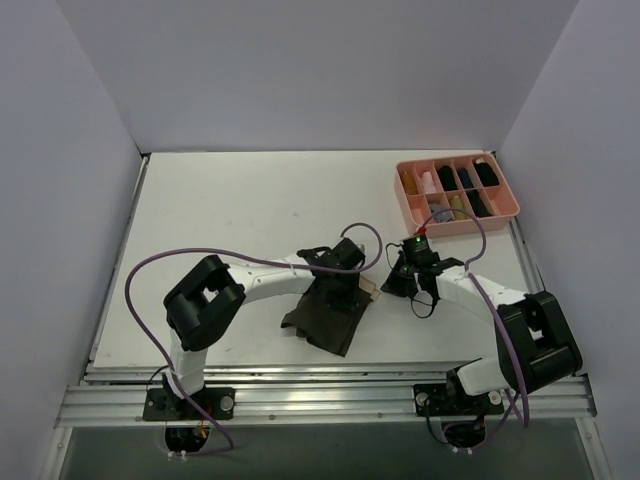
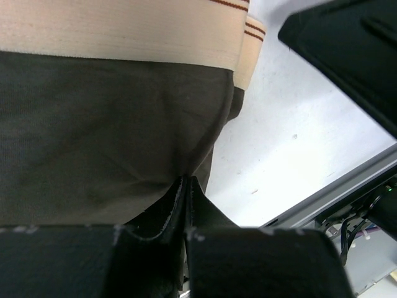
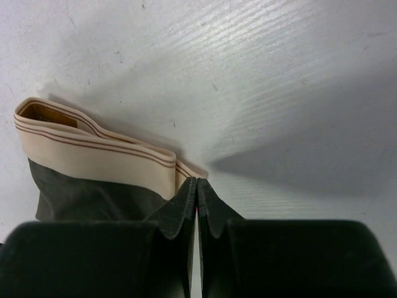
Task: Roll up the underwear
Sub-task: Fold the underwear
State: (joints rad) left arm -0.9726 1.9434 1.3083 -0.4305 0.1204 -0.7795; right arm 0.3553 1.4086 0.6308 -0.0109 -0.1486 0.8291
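One pink compartment tray (image 1: 401, 200) sat at the upper right of the white table (image 1: 230, 210), close to the right arm; it held at least three black rolls and a few lighter ones, too small to count exactly. Two purple cables (image 1: 133, 290) looped off the arms. Pale walls closed in three sides, and a metal rail (image 1: 320, 400) ran along the bottom edge.

The single underwear (image 1: 325, 318) lay rumpled at lower centre, its tan waistband (image 3: 93, 152) to the right. The left gripper (image 1: 340, 262) rested on it with fingers pressed together at the dark cloth's edge; whether a fold was pinched could not be told. The right gripper (image 1: 405, 280), jaws together, touched the waistband's end.
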